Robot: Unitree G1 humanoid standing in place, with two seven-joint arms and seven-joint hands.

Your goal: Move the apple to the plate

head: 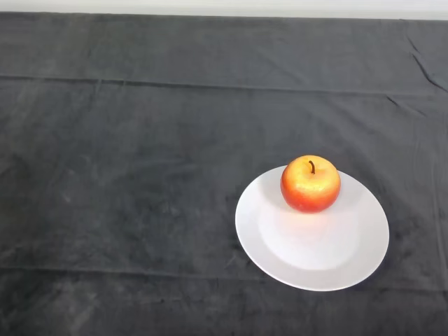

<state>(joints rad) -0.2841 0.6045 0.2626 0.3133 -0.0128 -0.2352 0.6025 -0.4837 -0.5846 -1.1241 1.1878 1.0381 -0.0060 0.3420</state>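
A red and yellow apple with a dark stem stands upright on a round white plate. It rests on the plate's far part, close to the far rim. The plate lies on the dark cloth at the right of the view, toward the near side.
Dark grey cloth covers the whole table, with creases running across it at the back and along the right side. A pale strip shows beyond the table's far edge.
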